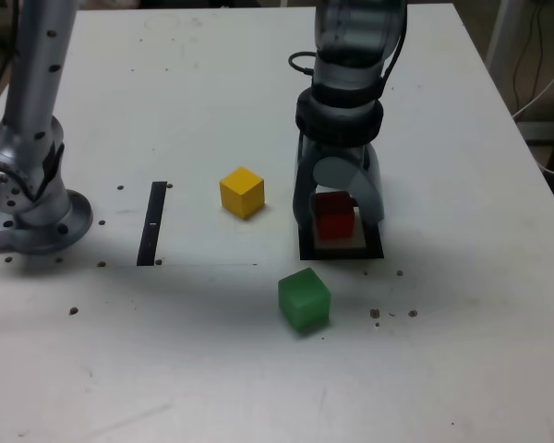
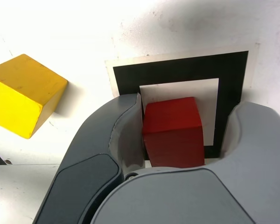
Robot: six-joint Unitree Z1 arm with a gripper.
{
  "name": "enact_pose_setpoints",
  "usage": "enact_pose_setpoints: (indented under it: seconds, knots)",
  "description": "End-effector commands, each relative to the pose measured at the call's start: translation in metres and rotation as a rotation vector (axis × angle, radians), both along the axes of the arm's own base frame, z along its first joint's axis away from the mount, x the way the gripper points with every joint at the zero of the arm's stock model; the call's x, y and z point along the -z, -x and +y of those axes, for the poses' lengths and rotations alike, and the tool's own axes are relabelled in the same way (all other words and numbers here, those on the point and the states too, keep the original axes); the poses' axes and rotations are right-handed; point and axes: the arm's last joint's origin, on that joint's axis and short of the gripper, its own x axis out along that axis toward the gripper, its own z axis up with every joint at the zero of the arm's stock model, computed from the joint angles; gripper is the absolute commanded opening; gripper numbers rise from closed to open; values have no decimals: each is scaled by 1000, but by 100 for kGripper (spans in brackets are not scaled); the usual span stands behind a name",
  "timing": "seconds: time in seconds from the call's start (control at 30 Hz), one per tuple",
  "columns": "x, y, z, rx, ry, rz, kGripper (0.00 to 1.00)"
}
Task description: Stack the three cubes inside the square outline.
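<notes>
One red cube [image 1: 335,217] sits in the black square [image 1: 373,251] right of the exterior view's middle, between the wide-open sides of the gripper [image 1: 338,210], while the yellow cube [image 1: 243,193] lies left of the middle and the green cube [image 1: 305,299] below it.

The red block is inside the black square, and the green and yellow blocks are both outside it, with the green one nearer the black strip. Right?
Not quite: the exterior view shows the yellow block nearer the black strip. The rest is right.
</notes>
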Motion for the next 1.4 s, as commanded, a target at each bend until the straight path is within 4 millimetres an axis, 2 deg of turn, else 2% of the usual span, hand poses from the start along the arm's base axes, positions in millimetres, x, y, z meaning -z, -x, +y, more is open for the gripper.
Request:
enact_pose_setpoints:
  seconds: [0.0,0.27,0.43,0.67,0.87,1.03,1.37]
  knots:
    - [-14,6,1,2,-3,-21,99]
    - [-59,41,3,-29,-11,-46,99]
    - [-74,73,6,-179,-20,-25,99]
    - [-68,107,19,-452,-21,7,99]
    - [-62,128,37,-598,-25,28,100]
    - [-53,130,45,-656,-33,66,100]
    - [-26,119,45,-684,-5,121,96]
